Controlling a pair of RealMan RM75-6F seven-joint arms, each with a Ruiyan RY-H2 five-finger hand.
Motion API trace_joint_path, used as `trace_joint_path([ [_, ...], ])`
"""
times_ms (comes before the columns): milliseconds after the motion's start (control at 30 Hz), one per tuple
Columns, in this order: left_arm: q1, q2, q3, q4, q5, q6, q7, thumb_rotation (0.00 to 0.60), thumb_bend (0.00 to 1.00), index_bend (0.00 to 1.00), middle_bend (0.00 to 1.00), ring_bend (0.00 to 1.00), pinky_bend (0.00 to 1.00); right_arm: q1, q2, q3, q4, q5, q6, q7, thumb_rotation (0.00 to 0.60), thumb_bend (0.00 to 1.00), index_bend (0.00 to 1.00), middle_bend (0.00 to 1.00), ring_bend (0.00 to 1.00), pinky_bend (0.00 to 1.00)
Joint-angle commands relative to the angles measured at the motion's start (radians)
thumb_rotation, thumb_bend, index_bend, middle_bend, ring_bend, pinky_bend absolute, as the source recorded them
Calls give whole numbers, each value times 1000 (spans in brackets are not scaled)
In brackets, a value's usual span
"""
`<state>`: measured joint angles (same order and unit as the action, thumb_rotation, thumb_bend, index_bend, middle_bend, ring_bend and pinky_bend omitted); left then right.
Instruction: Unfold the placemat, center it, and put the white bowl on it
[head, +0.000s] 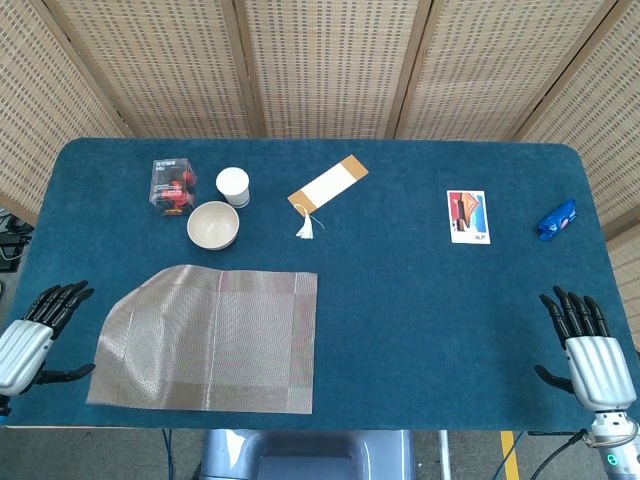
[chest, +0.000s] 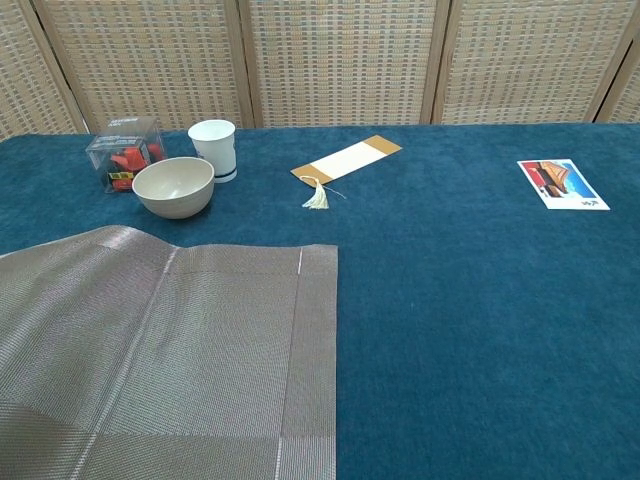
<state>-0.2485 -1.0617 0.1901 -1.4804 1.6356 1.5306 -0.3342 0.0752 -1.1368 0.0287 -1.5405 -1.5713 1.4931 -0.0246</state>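
Both hands hover spread and holding nothing at the table's (head: 400, 330) near corners, left hand (head: 28, 340), right hand (head: 594, 358). The mat (head: 210, 338) lies unfolded by the near-left edge; the bowl (head: 213, 225) stands beyond it.

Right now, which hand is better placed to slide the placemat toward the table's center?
Probably the left hand: it is open, just off the placemat's left edge. The right hand is open too, far across the table.
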Motion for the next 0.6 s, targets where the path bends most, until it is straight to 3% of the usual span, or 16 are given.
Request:
trace_joint_path([
  [33,6,29,-46,-89,-45,11,79,600,0,0,0,0,0,7,-4,-6,7,-11,-11,-6,600,0,71,0,0,0],
  [367,29,134,-106,-335,-67,70,312,600,0,0,0,0,0,25,-30,-14,22,-24,-38,-48,600,0,74,0,0,0],
  [600,36,94,-135,-409,-102,53,474,600,0,0,0,0,0,104,-39,-32,67,-128,-105,-82,600,0,119,0,0,0],
])
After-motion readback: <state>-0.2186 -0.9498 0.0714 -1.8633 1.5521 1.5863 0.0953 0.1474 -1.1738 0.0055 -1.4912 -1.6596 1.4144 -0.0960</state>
